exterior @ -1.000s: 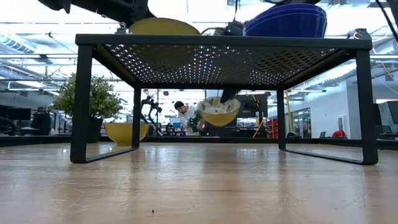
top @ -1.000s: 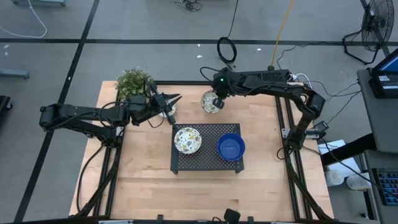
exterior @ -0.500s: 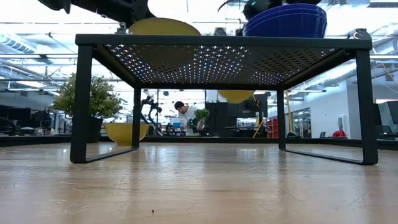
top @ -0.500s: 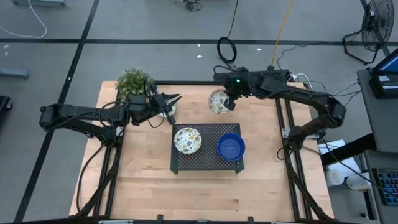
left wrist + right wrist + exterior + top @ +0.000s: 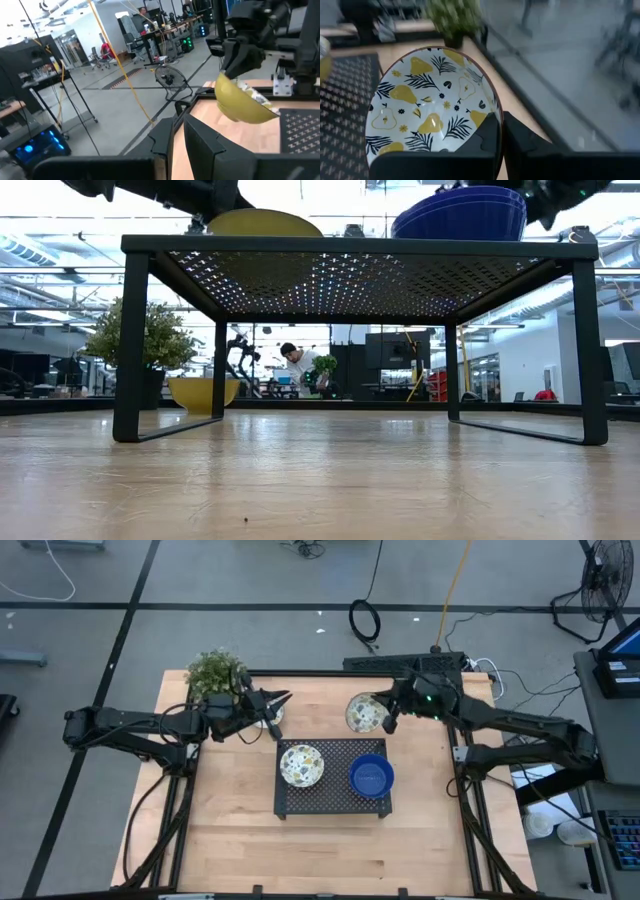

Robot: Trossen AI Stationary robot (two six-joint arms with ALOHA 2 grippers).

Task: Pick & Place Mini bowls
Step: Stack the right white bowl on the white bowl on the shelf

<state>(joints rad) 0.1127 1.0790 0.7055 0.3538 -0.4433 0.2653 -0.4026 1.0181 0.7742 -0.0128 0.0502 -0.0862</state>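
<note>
My right gripper [image 5: 385, 718] is shut on a white bowl with a yellow pear and leaf pattern [image 5: 427, 107], held in the air behind the black tray's far edge; the left wrist view shows its yellow outside [image 5: 245, 102]. On the black perforated tray [image 5: 335, 802] stand a second patterned bowl [image 5: 301, 764] and blue bowls [image 5: 371, 776], stacked in the low view [image 5: 460, 215]. Another yellow-sided bowl [image 5: 203, 393] rests on the table beside the plant. My left gripper [image 5: 275, 705] hovers slightly open above that bowl [image 5: 274, 720]. My right gripper pinches the patterned bowl's rim [image 5: 496, 116], one finger [image 5: 485, 137] inside the bowl and one [image 5: 522, 142] outside. The fingers come about level from the table's right. The bowl is lifted clear and tilted [image 5: 365, 712].
A small green plant [image 5: 215, 673] stands at the table's far left corner, close to my left arm. The tray stands on legs [image 5: 130, 345] over the table's middle. Bare wood [image 5: 330, 850] lies in front of the tray. A person [image 5: 295, 365] is in the room behind.
My right gripper has carried the patterned bowl up and toward the table's right, along the tray's far edge. In the low view the bowl rose from under-tray height out of sight. The arm swung outward and the bowl tipped.
</note>
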